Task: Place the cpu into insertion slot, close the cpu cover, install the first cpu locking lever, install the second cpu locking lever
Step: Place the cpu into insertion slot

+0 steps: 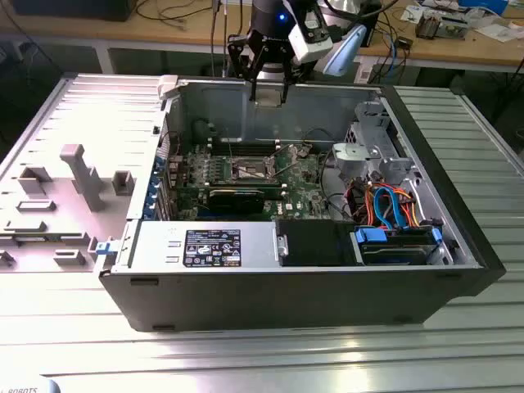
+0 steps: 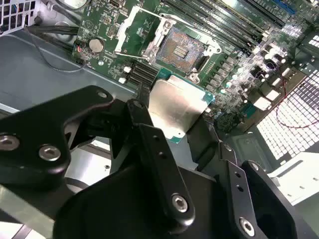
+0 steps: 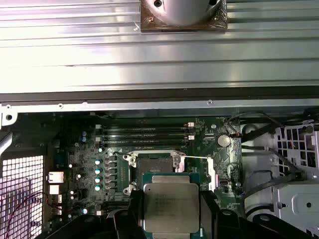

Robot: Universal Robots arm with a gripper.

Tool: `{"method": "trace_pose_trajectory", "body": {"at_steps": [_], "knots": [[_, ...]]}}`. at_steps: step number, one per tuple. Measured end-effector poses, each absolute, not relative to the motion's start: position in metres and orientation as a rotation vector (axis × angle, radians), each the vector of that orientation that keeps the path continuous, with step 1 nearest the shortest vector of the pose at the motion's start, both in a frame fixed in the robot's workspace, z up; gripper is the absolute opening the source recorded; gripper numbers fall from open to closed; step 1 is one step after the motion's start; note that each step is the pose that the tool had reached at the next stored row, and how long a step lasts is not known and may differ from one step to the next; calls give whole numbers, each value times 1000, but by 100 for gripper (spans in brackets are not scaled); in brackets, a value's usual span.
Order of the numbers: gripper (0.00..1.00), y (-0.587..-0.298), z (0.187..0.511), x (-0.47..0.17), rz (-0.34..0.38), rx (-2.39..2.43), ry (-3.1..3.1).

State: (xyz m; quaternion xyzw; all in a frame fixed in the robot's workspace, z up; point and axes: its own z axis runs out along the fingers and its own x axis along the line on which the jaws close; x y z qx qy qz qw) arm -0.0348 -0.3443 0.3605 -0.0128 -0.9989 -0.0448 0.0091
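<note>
above the insertion slot [image 2: 180, 47], fingers [image 2: 154, 149] around cpu [image 2: 177, 107]

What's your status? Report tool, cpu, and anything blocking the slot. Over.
Status: tool shut on cpu, raised over the open case; insertion slot empty, uncovered; nothing seen in the way. Over.

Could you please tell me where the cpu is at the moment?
In both wrist views the cpu is clamped in the gripper, up above the green board, with the open insertion slot lying just beyond it.
</note>
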Motion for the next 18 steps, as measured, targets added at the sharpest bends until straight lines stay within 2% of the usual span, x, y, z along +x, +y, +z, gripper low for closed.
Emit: {"method": "trace_pose_trajectory", "body": {"at_steps": [18], "knots": [[54, -344, 360, -35, -141, -122, -3120]]}}
